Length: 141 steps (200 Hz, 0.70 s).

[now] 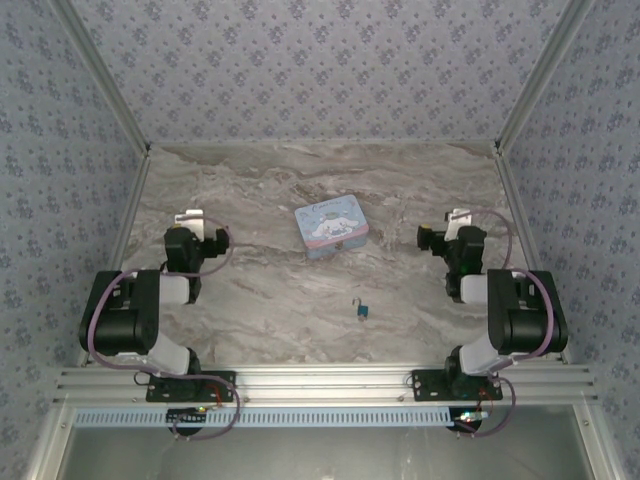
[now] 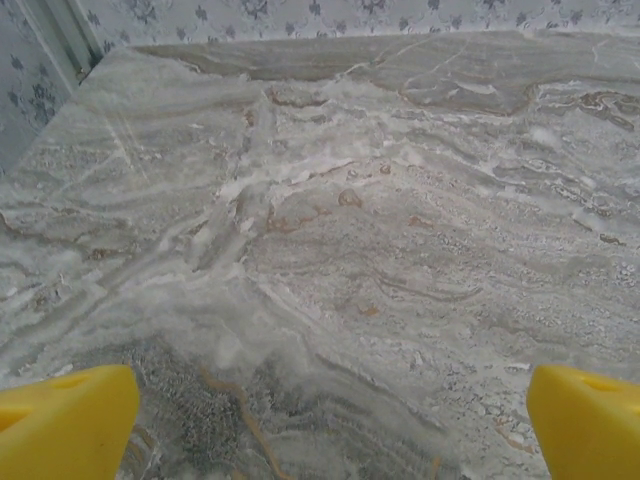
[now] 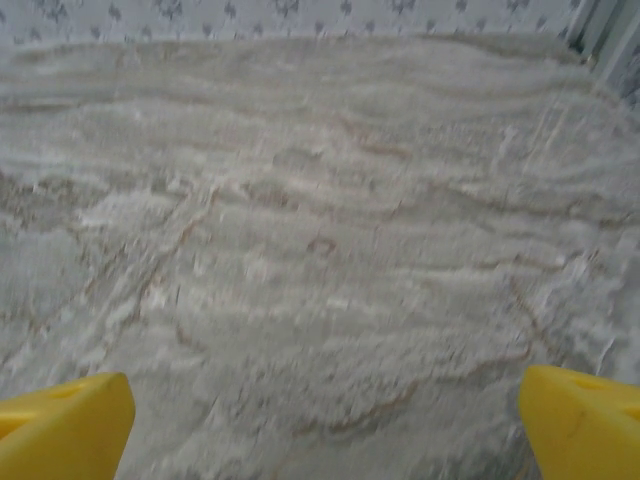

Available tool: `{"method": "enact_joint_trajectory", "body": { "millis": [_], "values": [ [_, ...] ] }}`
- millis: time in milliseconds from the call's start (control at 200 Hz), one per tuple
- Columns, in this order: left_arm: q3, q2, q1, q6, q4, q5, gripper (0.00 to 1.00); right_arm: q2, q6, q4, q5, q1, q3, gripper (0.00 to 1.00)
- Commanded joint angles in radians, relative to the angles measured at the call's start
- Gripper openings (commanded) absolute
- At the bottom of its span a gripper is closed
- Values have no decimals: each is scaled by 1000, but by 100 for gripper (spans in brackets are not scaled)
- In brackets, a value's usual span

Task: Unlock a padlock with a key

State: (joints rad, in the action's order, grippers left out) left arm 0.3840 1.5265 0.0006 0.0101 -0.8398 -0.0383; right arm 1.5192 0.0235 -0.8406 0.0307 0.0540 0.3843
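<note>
A grey-brown marbled table (image 1: pixel 250 280) fills the floor of a booth whose walls (image 1: pixel 320 70) are papered in a pale blue floral print, with an aluminium rail along the near edge where the two arm bases are bolted. The left gripper (image 1: pixel 192 216) hangs over the left side of the table with its jaws spread wide and nothing between them. In the left wrist view its yellow fingers (image 2: pixel 65 420) sit at the bottom corners with bare marble between. The right gripper (image 1: pixel 459 216) is released in the same way over the right side. Its yellow fingers (image 3: pixel 60 425) are also far apart over bare stone. A light-blue tin (image 1: pixel 331 228) with a cartoon lid lies flat between the two grippers, about level with them and well apart from both. The padlock (image 1: pixel 361 310), tiny and blue with a thin dark shackle, lies on the marble nearer the bases than either gripper. It is to the right of the left gripper, to the left of the right one, and closer to the right one. It touches neither gripper nor the tin.
</note>
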Motion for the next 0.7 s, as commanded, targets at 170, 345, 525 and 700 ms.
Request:
{"method": "enact_joint_trajectory", "body": {
  "millis": [170, 345, 525, 700],
  "values": [
    [31, 8, 16, -35, 29, -4, 99, 2, 6, 41, -42, -20, 7, 100],
    [30, 8, 15, -34, 28, -6, 99, 1, 9, 41, -48, -24, 7, 100],
    [29, 7, 10, -31, 25, -14, 99, 1, 7, 43, -45, -24, 8, 100],
    [28, 8, 9, -31, 25, -14, 99, 2, 7, 44, -44, -22, 8, 100]
  ]
}}
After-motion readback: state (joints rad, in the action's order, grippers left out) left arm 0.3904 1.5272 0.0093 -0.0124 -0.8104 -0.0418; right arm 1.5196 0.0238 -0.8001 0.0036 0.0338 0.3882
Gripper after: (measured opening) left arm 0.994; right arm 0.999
